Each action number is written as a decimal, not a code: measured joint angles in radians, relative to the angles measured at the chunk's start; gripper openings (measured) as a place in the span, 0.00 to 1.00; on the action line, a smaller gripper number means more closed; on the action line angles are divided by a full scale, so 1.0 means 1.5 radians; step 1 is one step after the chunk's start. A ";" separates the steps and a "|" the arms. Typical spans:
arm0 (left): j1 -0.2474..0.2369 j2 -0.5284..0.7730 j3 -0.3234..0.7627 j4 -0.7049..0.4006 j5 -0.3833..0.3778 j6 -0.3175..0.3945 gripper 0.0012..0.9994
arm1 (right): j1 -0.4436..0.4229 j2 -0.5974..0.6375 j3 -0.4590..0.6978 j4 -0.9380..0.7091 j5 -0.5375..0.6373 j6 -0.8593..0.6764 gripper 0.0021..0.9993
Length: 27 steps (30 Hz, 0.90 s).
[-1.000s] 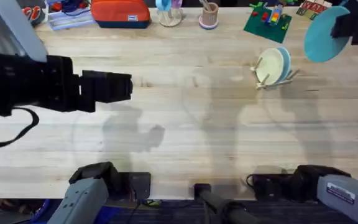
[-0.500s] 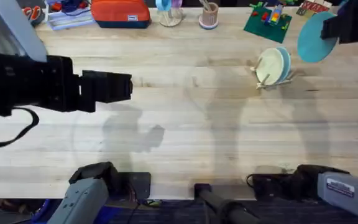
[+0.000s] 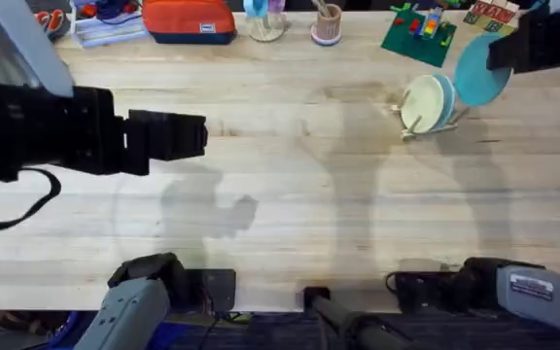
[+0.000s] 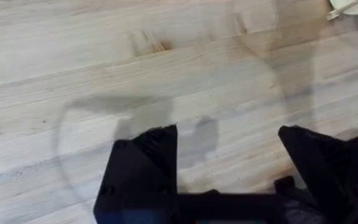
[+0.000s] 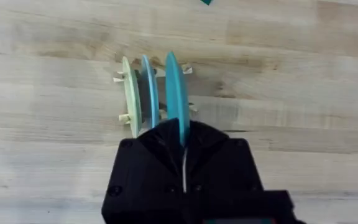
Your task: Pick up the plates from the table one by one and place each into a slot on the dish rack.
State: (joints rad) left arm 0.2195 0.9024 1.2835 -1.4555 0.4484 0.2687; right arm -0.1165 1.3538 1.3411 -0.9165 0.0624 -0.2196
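My right gripper [image 3: 509, 51] [image 5: 184, 148] is shut on the rim of a turquoise plate [image 3: 476, 70] [image 5: 174, 93], which stands on edge. The plate hangs just over the far right side of the small wooden dish rack [image 3: 426, 122] [image 5: 122, 78], lined up beside the plates in it. A cream plate [image 3: 421, 103] [image 5: 128, 94] and a light blue plate [image 3: 444, 96] [image 5: 146, 87] stand upright in the rack's slots. Far to the left, my left gripper [image 3: 191, 134] [image 4: 229, 163] hovers open over bare table [image 3: 290, 194], holding nothing.
Along the table's far edge sit a green baseplate [image 3: 418, 35] with bricks just behind the rack, a cup [image 3: 327, 24], an orange pouch [image 3: 188, 19] and a clear tray [image 3: 105, 29]. The left arm spans the left side, high above the table.
My right gripper has carried the turquoise plate left and down, from the far right corner towards the rack. The left arm has not moved.
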 joint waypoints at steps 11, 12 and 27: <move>0.000 0.000 0.000 0.000 0.000 0.000 0.99 | 0.000 0.035 0.000 0.000 0.000 -0.009 0.03; 0.000 0.000 0.000 0.000 0.000 0.000 0.99 | 0.000 0.035 0.000 0.000 0.000 -0.009 0.03; 0.000 0.000 0.000 0.000 0.000 0.000 0.99 | 0.000 0.036 -0.034 0.038 0.000 -0.011 0.03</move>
State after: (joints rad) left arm 0.2195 0.9024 1.2835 -1.4555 0.4480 0.2687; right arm -0.1165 1.4073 1.2900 -0.8591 0.0624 -0.2367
